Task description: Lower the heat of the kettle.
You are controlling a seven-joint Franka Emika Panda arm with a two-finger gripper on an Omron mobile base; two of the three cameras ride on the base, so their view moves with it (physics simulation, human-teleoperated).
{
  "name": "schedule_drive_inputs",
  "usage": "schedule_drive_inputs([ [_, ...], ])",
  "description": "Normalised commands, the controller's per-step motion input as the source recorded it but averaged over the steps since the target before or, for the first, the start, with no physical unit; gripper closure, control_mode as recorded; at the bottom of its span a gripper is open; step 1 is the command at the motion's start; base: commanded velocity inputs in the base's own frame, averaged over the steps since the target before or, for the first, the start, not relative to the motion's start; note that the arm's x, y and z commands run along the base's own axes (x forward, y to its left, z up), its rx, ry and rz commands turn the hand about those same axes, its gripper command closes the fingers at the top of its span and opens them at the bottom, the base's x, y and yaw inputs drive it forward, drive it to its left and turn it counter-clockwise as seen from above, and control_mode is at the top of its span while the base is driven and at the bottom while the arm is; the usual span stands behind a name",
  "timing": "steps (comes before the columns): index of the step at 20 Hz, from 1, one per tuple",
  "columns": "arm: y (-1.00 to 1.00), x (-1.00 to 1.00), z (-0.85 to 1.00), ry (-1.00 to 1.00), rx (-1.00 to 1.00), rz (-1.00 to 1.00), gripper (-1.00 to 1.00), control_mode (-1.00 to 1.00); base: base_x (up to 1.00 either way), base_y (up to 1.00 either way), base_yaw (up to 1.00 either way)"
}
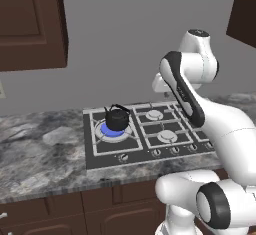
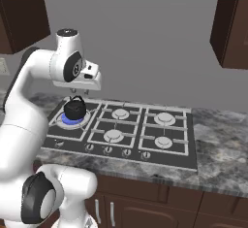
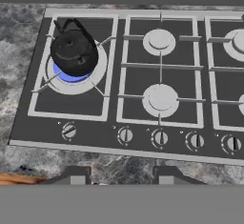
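Black kettle (image 3: 74, 52) over blue heat (image 3: 71, 74), dark stove (image 3: 143, 80), grey-veined marble counter (image 1: 40, 151).

A grey marbled counter (image 1: 45, 154) is seen running along the wall, carried on dark brown cabinets (image 1: 75, 214). A black stove (image 3: 133, 82) with pale grates is set into it. The kettle (image 3: 74, 51) is placed on the large left burner, where the heat (image 3: 71, 73) is shown as a blue ring beneath it. Unlit burners (image 3: 160, 99) are spread to its right, and a row of knobs (image 3: 160, 137) is lined along the stove's front edge.
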Motion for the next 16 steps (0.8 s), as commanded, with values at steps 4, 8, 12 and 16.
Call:
schedule_drive_inputs([
  [4,0.03,-0.21,-0.03,-0.01,0.00,0.00,-1.00,-1.00,0.00,0.00,0.00],
  [8,0.33,-0.52,-0.28,-0.02,0.00,0.27,-1.00,-1.00,0.00,0.00,0.00],
  [12,0.49,-0.30,-0.23,0.04,-0.07,0.51,-1.00,-1.00,0.00,0.00,0.00],
  [16,0.52,-0.01,-0.12,0.10,-0.10,0.63,-1.00,-1.00,0.00,0.00,0.00],
])
